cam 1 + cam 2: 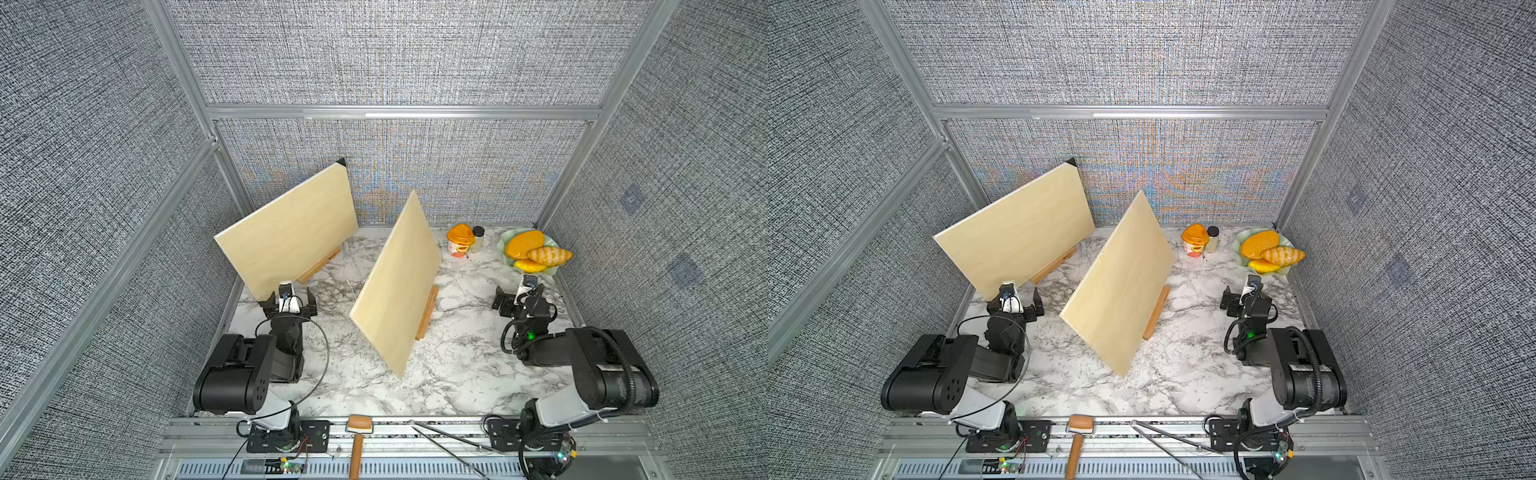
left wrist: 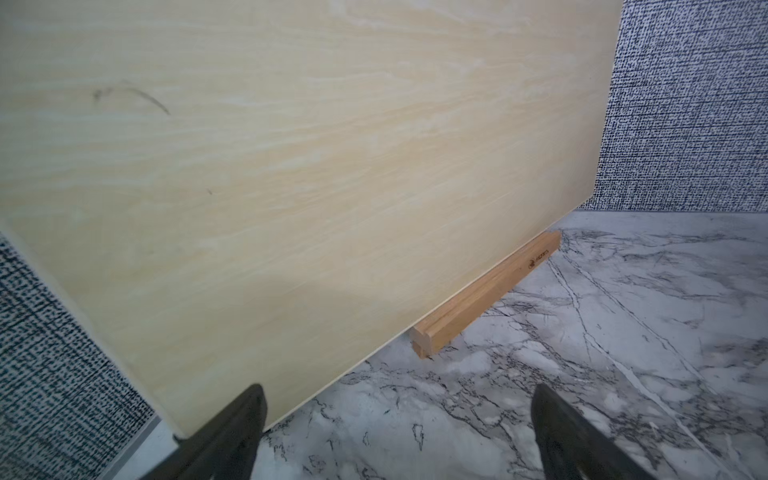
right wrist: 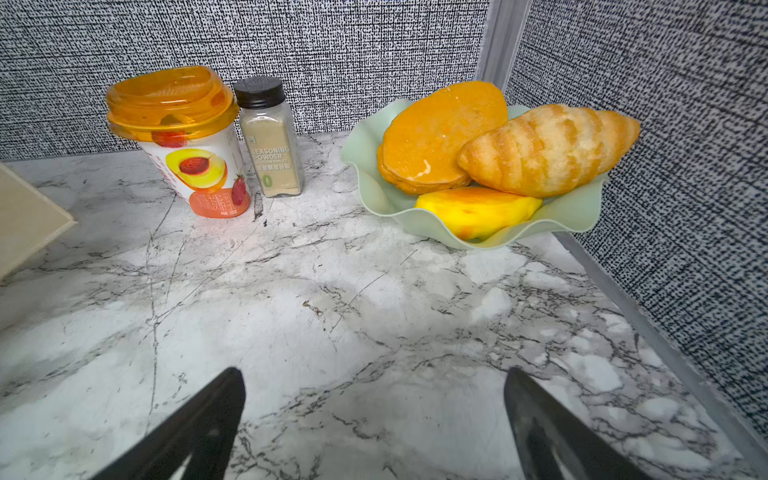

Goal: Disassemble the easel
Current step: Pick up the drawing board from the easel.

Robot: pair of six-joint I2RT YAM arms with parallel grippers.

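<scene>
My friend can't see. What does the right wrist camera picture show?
The black right pincer, open and empty, faces a white marble-patterned table. On it stand an orange-lidded fruit-print cup, a black-capped glass seasoning jar, and a wavy pale green bowl of orange and golden breads.

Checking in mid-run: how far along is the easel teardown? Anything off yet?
Done: nothing. The left board and middle board both sit on their wooden ledges. In hand: nothing; the left pincer hangs open by the left board's lower corner, the right pincer open over the table. Left: everything, starting with lifting a board off.
</scene>
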